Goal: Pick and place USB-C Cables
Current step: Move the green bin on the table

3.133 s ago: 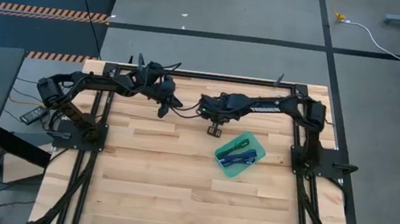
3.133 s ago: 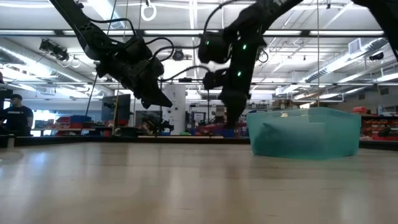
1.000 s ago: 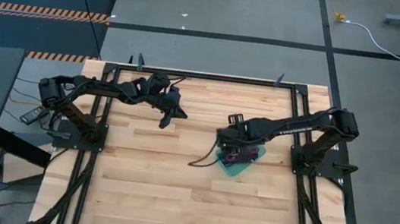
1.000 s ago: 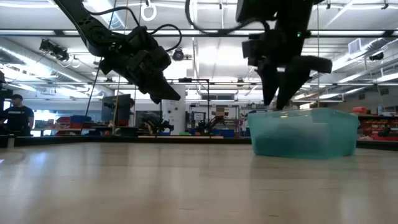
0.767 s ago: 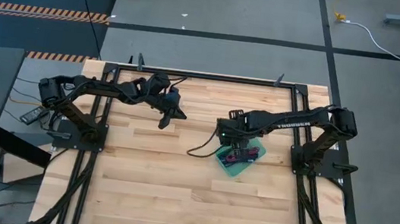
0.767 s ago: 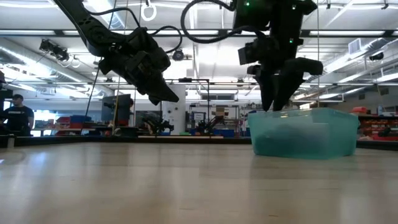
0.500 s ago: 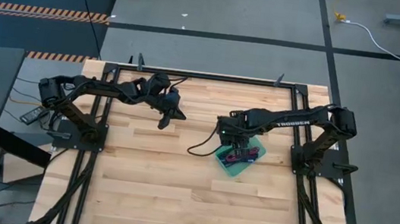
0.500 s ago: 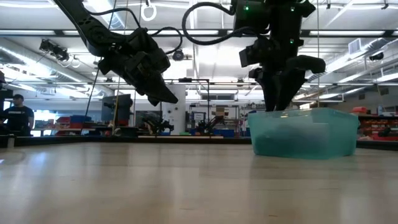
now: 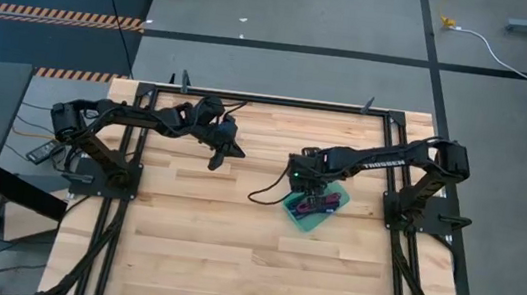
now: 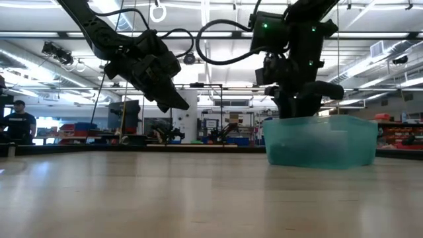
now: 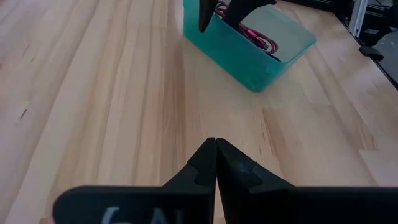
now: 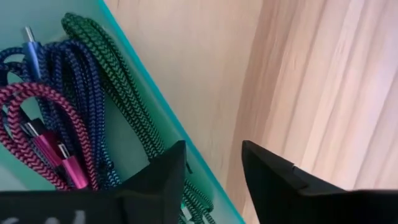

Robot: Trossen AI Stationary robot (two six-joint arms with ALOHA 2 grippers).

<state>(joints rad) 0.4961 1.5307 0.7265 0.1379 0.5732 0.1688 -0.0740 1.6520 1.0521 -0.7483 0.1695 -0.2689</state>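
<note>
A teal tray stands right of the table's middle. It holds coiled USB-C cables: magenta, blue and green ones, lying on its floor. My right gripper is open and low over the tray's far-left wall. One finger is over the inside and the other over the bare table outside, with a gap on each side. In the low view its fingertips reach the tray's rim. My left gripper is shut and holds nothing, raised above the far left of the table.
Bare wooden table spreads in front of and left of the tray. Black frame rails border the table. A person stands far back in the room at the left.
My right gripper has shifted from above the tray's middle toward the tray's far-left wall and has stayed at about the same height. The tray and its cables have stayed in place.
</note>
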